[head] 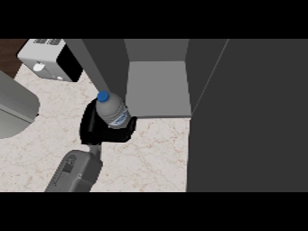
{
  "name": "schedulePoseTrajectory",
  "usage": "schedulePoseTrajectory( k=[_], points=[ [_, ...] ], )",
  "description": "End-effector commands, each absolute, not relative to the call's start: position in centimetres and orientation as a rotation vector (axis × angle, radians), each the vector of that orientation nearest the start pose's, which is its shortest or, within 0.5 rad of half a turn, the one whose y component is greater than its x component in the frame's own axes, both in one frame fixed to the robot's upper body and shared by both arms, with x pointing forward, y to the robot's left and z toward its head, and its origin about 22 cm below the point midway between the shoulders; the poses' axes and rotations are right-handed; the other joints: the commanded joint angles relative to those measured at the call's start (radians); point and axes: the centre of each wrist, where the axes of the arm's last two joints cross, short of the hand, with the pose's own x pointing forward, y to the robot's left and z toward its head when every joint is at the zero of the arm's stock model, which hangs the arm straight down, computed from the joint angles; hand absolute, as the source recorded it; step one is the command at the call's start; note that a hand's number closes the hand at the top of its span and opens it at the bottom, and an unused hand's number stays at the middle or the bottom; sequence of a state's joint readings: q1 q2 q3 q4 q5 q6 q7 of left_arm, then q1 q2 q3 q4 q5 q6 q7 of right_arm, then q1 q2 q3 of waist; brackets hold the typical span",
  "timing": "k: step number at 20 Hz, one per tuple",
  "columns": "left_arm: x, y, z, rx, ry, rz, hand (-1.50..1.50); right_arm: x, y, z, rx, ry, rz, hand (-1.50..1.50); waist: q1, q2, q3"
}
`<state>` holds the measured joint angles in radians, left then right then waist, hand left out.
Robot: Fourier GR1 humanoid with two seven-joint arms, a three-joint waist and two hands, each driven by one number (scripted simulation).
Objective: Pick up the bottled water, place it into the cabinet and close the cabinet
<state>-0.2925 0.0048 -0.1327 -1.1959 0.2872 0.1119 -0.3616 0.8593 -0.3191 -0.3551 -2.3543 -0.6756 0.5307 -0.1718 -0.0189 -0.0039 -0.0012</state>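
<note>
The bottled water (113,112) is clear, with a blue cap and a blue label, and stands nearly upright. My left hand (97,128) is shut round its lower half, and its grey forearm (75,171) comes in from the lower edge. The bottle is held just left of the front left corner of the open cabinet (157,88), close to the cabinet's left wall. The cabinet's grey shelf is bare. Its dark door (256,117) stands open and fills the right side of the view. My right hand does not show.
A white appliance with a black face (49,61) sits at the back left of the marble counter (149,158). A large grey rounded shape (3,106) fills the left edge, close to the camera.
</note>
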Motion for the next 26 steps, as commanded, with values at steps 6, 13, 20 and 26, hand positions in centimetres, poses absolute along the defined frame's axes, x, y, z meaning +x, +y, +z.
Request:
schedulePoseTrajectory(
  k=[6,13,20,26],
  points=[
    [33.4,11.3,2.5,-0.088,-1.788,0.081,1.5,4.1,-33.7,15.8,0.264,-1.895,0.144,-1.5,-0.006,0.004,0.0],
    [35.5,9.9,1.3,0.017,-1.711,0.039,1.5,4.4,-32.6,15.3,0.277,-1.906,0.119,-1.5,-0.014,0.009,0.0],
    [37.6,8.6,2.0,0.052,-1.681,0.055,1.5,4.9,-33.9,15.1,0.323,-1.912,0.123,-1.5,-0.038,0.012,-0.001],
    [40.2,9.9,2.0,0.078,-1.671,0.051,1.5,4.1,-32.7,14.1,0.309,-1.91,0.085,-1.5,-0.034,0.013,0.0]
  ],
)
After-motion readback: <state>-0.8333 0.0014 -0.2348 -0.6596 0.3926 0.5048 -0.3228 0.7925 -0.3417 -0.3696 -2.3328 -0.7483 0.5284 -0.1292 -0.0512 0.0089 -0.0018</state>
